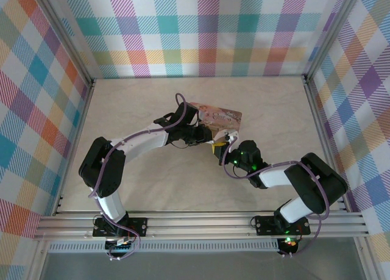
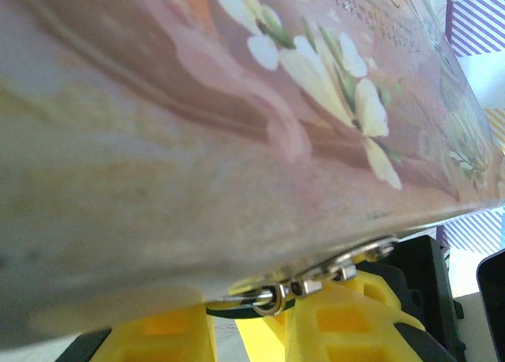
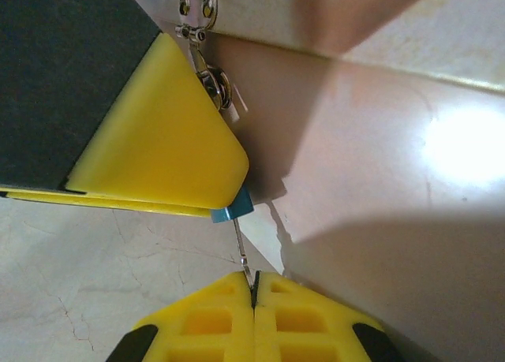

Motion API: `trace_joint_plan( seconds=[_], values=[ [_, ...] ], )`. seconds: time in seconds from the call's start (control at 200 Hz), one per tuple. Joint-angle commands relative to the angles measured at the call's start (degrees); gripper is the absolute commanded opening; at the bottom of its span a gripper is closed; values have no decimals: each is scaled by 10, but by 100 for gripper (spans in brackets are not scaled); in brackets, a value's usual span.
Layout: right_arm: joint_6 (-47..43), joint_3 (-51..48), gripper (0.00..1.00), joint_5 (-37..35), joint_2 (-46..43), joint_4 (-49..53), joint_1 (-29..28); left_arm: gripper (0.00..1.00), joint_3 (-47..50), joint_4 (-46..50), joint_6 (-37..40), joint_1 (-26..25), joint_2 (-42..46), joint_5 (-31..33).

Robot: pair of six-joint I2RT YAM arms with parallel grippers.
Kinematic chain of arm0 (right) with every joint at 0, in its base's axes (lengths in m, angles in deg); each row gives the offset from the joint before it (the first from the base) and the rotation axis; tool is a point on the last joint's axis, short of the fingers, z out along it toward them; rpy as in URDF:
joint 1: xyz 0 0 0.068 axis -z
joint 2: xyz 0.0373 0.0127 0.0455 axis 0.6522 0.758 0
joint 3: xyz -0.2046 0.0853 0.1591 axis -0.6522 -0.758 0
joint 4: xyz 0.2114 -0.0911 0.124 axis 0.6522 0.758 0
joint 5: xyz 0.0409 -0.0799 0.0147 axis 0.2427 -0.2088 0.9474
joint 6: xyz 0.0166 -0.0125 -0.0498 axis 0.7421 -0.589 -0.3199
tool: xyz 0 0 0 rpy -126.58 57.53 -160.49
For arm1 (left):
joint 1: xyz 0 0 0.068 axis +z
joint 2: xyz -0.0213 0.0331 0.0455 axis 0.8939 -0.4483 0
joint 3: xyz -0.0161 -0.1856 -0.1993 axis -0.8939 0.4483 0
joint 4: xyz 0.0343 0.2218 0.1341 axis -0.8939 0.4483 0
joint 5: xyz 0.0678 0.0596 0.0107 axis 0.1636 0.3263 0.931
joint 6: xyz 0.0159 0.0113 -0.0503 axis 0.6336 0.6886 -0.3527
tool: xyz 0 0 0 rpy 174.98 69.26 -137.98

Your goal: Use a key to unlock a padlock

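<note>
**Q:** Reading left to right, what is counted?
**A:** Two arms, one pink box point(image 1: 216, 114), one padlock point(image 3: 232, 213) and one key point(image 3: 243, 248), all on one table point(image 1: 152, 188).
**Q:** The left gripper point(image 2: 268, 303)?
**A:** Its two yellow fingers lie along the box's edge, by a silver clasp point(image 2: 306, 285). They are clenched.
**Q:** And the padlock?
**A:** Blue, just beside a left finger, meeting the key's tip. The right gripper point(image 3: 254, 287) is clenched on the key's thin shaft.

padlock point(image 3: 233, 212) mostly hidden, key point(image 3: 243, 255) largely hidden in right end effector point(image 3: 254, 287), pink box point(image 2: 237, 141) blurred
</note>
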Motion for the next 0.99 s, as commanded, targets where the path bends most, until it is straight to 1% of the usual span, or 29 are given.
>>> trace_joint_plan(
  seconds=[0.0, 0.505, 0.77, 0.99],
  values=[
    [-3, 33, 3, -1, -15, -49, 2, 17, -9, 1, 0, -11, 20, -45],
    [-5, 58, 2, 18, -31, -31, 11, 17, -3, 3, 1, -11, 21, -37],
    [-7, 64, 2, 21, -26, -31, 13, 17, 0, -4, -4, -11, 24, -44],
    [-48, 80, 2, 9, -20, 2, 17, 17, -2, -3, -6, -11, 26, -47]
  ],
)
